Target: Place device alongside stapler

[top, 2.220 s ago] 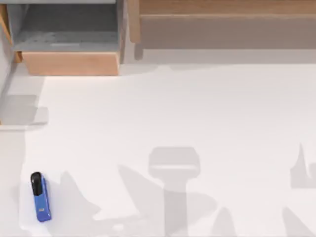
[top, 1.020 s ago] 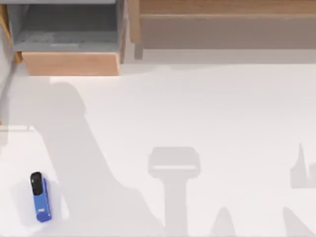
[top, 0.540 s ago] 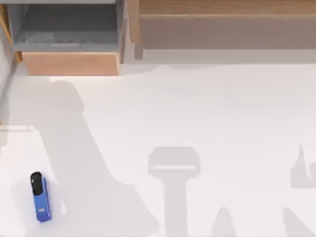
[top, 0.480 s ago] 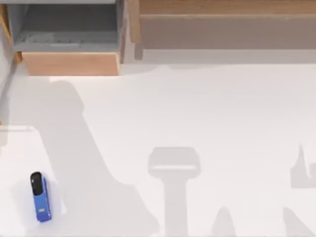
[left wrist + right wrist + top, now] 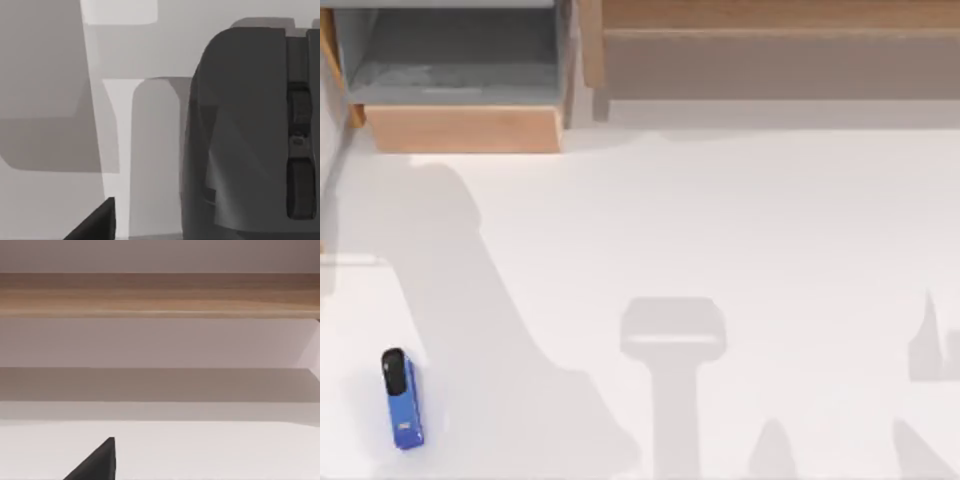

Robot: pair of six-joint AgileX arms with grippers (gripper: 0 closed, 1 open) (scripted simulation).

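1. Your stapler (image 5: 401, 398) lies flat on the white bench (image 5: 740, 230), near the front-left corner in the top view. Its long axis runs nearly front to back, tilted slightly. The rounded black end points toward the back of the bench, the blue end with the tiny white mark toward the front edge.
2. At the back left you have an open wooden drawer (image 5: 460, 75) with a grey inside; nothing can be made out lying in it. To its right a long wooden shelf (image 5: 770, 40) runs along the back.
3. In the left wrist view a large dark grey device (image 5: 250, 135), rounded at one end and with a narrow grooved strip down one side, sits close under the camera on a pale surface. A dark finger (image 5: 95, 222) of the left hand shows at the picture's edge; you cannot tell whether that hand is apart or together.
4. The right wrist view faces the wooden shelf (image 5: 160, 295) across the bench. One dark finger (image 5: 95, 462) of the right hand shows; its state cannot be told either.
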